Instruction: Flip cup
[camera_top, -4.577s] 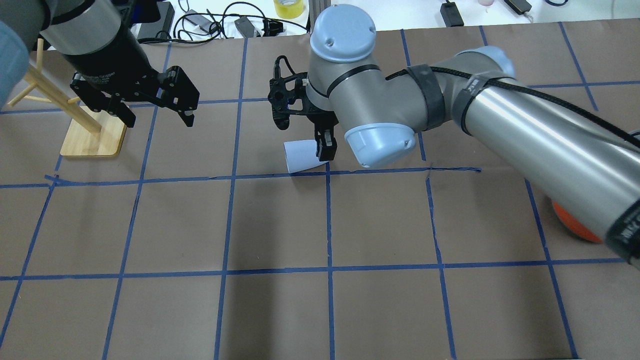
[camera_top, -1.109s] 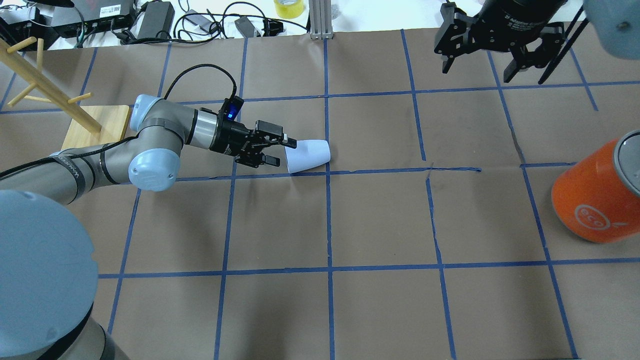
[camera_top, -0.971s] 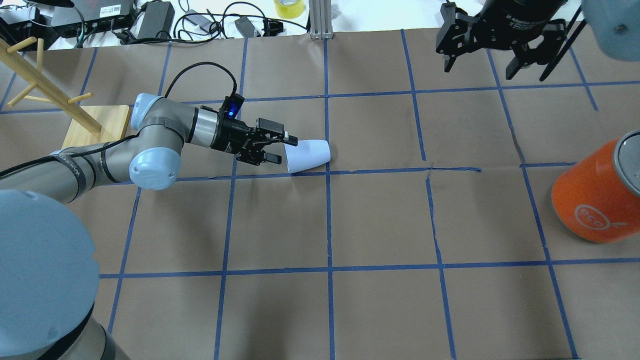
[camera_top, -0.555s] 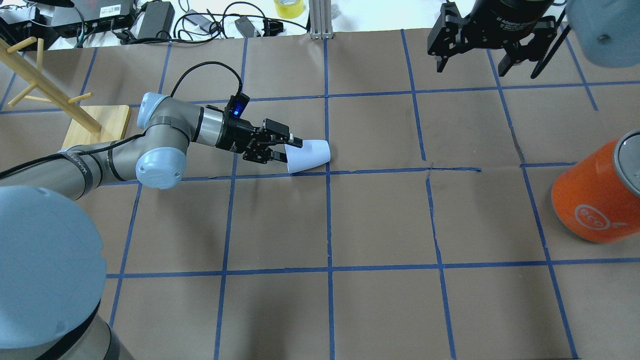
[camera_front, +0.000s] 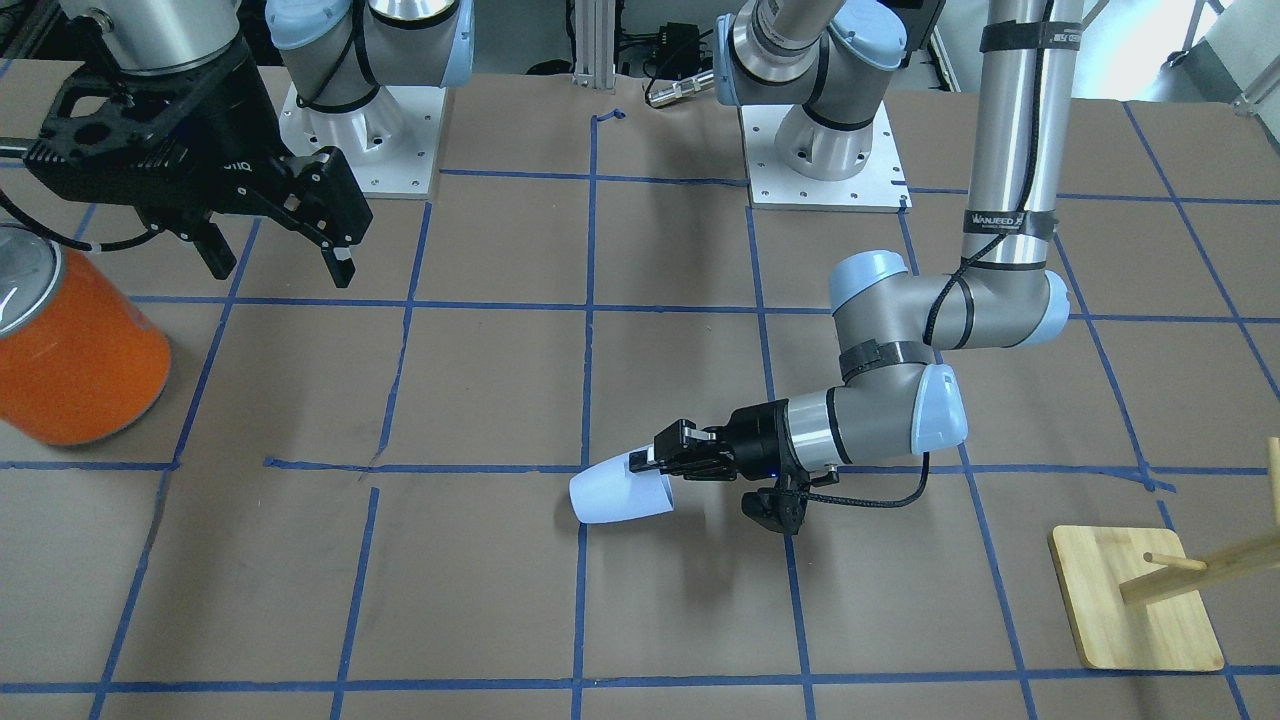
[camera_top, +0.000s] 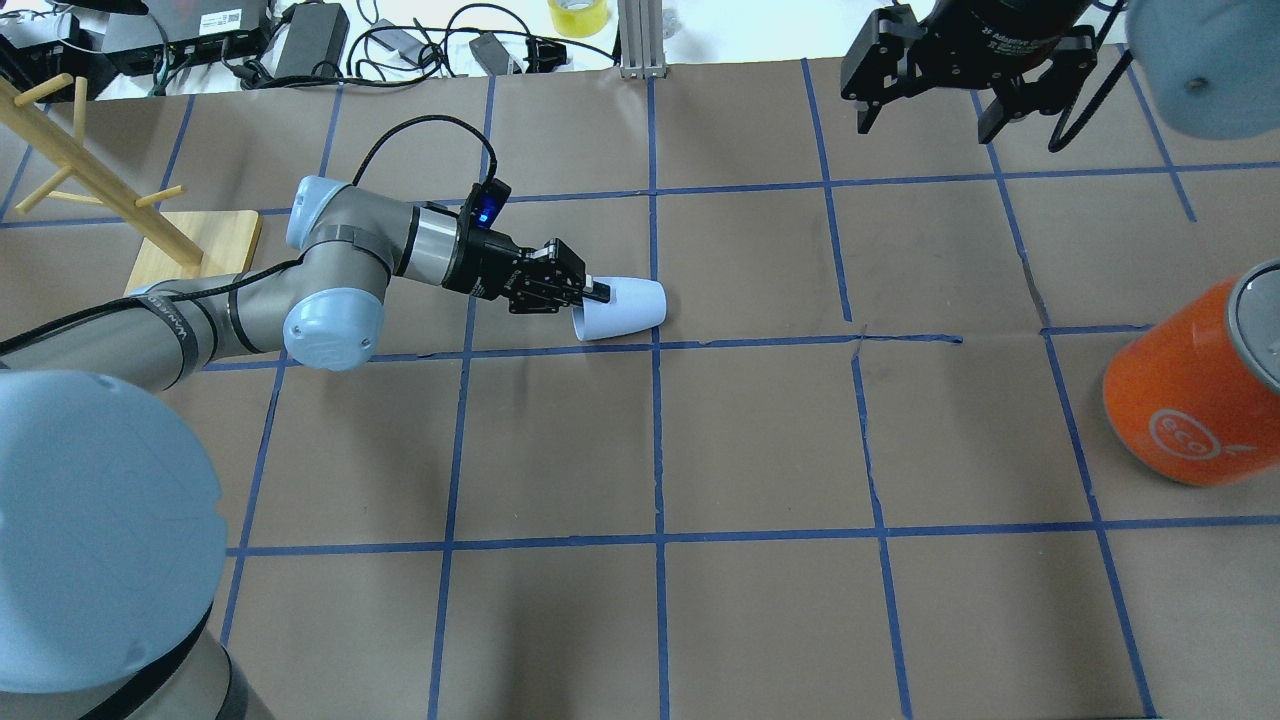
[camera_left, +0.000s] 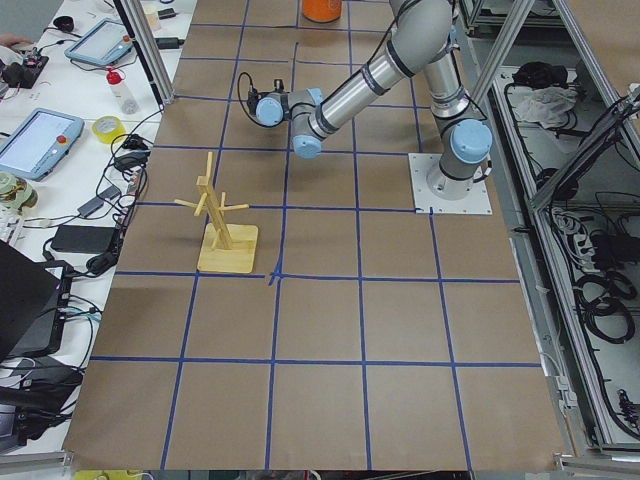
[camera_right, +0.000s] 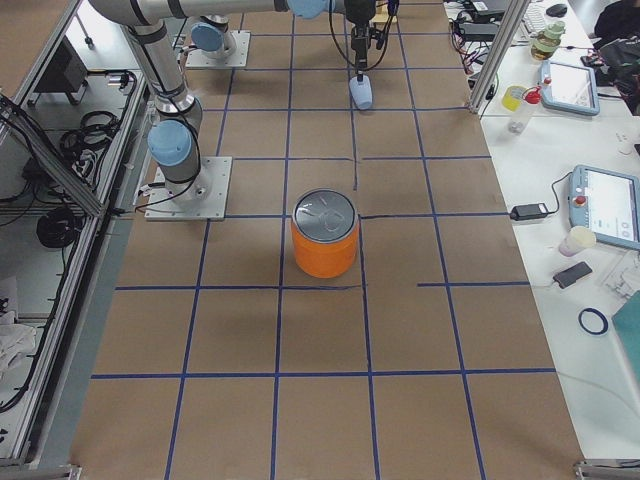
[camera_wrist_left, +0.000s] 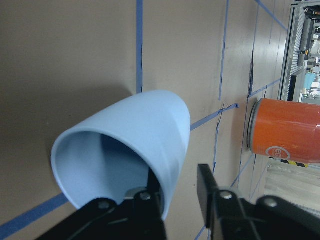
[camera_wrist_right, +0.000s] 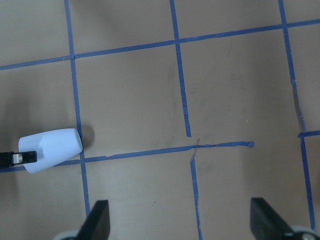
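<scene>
- Across the whole tabletop (camera_top: 760, 620), brown paper is marked into squares with blue tape.
- Above the far edge, toward the right corner, the right gripper (camera_top: 922, 120) hangs in the air with its jaws spread wide and nothing between them. Its own camera looks down past both fingers (camera_wrist_right: 97, 222) at bare paper.
- Low over the table, the left arm reaches out level from the left side. The left gripper (camera_top: 597, 293) is at the cup's mouth, jaws narrow. One finger (camera_wrist_left: 145, 200) is inside the cup against the wall and the other is outside, with a thin strip of table showing between it and the wall.
- Near the right edge stands the orange can (camera_top: 1190, 400), upright, silver top up, well apart from the cup.
- Toward the left and far edges stands a wooden peg rack (camera_top: 195, 255) on a square base.
- About midway between the left and right edges, nearer the far edge than the robot's, lies the cup (camera_top: 625, 308). It is on its side on the paper, its mouth toward the left gripper and its closed end toward the right edge.
</scene>
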